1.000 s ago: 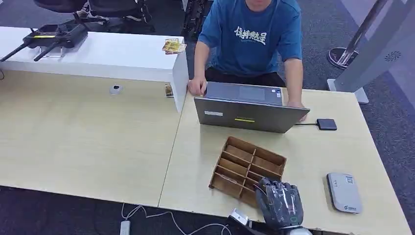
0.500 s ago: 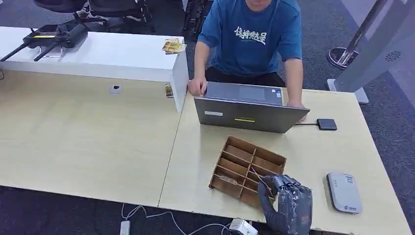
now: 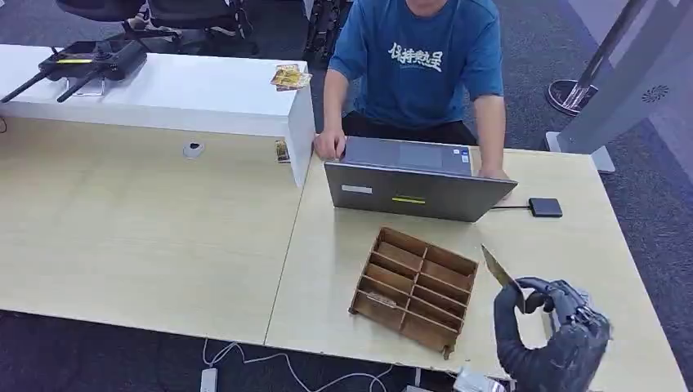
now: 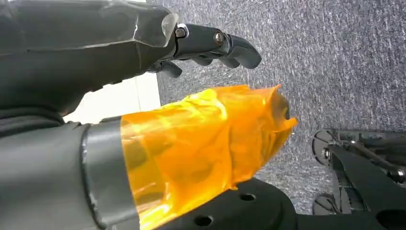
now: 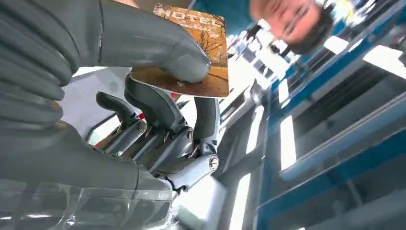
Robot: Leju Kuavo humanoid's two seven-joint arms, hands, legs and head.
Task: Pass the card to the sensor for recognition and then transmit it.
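From the head view we see our dark right hand [image 3: 549, 331] raised over the right part of the pale wooden table [image 3: 163, 229], pinching a thin brown hotel key card [image 3: 500, 269] that tilts up just to the right of the brown wooden compartment tray [image 3: 415, 290], while a person in a blue T-shirt [image 3: 421, 61] sits behind an open grey laptop [image 3: 417, 189] near a small black box on a cable [image 3: 545, 207]. In the left wrist view our left hand [image 4: 143, 57] hangs over grey carpet [image 4: 335, 57] holding nothing, its dark fingers [image 4: 225, 45] loosely bent, its thumb wrapped in orange film [image 4: 206, 139]. In the right wrist view our thick grey thumb [image 5: 158, 45] presses the card [image 5: 201, 52] down onto the dark fingers [image 5: 158, 108] beneath it.
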